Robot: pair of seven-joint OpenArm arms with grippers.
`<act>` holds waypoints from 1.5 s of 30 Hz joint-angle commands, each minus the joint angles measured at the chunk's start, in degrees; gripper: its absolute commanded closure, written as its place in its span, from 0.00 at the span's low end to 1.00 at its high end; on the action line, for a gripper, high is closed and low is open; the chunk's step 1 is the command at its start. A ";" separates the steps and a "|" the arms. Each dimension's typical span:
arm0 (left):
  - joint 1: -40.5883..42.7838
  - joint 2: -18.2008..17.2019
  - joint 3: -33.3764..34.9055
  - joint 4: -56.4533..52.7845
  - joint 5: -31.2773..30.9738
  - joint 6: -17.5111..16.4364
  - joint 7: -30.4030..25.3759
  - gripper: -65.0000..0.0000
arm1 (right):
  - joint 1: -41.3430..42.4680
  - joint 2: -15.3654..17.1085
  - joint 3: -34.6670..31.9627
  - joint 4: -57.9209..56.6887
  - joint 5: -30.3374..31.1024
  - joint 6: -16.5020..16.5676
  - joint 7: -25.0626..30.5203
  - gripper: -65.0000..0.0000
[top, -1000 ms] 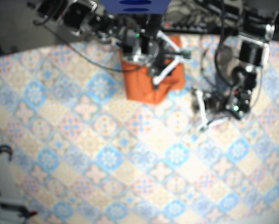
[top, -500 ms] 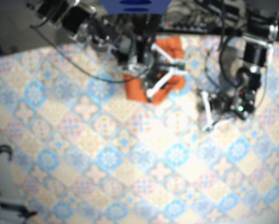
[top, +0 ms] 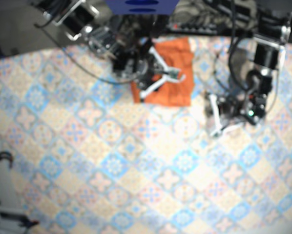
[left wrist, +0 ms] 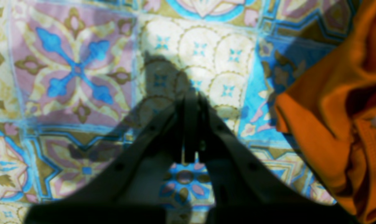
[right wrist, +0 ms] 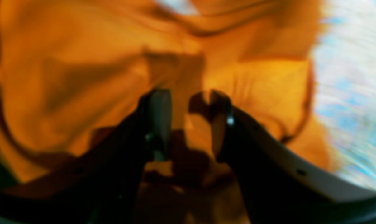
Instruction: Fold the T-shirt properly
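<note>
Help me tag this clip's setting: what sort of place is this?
Probably a robotics lab bench, not a home: tile-print tablecloth, orange T-shirt under the right gripper, cables along the back.

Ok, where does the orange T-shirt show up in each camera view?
Base: T-shirt at top centre.
Left wrist: T-shirt along the right edge.
Right wrist: T-shirt fills most of the frame.
Shared landmark: the patterned tablecloth it lies on, which shows beside it in all three views.

Bright, hard shadows, all views soft, perhaps motion blur
</note>
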 commanded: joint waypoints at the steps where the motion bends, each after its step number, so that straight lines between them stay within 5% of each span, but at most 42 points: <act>1: -1.33 -0.88 -0.36 0.79 -0.50 -0.30 -0.55 1.00 | 0.43 -1.23 0.07 -0.46 0.28 -0.17 2.07 0.68; 8: -1.33 -0.71 -0.36 0.79 -0.50 -0.30 -0.55 1.00 | -0.63 -3.25 -0.02 -3.53 0.11 -4.21 8.31 0.68; 18: -1.24 -0.88 -0.28 0.79 -0.50 -0.30 -0.55 1.00 | 0.52 -4.22 0.68 -1.25 0.20 -4.21 3.22 0.68; 38: 1.31 -1.32 -0.10 0.88 -0.41 -0.30 -0.46 1.00 | 0.87 -4.39 -0.11 -10.48 0.02 -4.21 3.04 0.68; 45: 1.66 -5.72 10.18 0.88 -0.50 -0.30 -0.99 1.00 | 0.69 -4.39 -0.11 0.07 0.02 -4.21 -1.36 0.68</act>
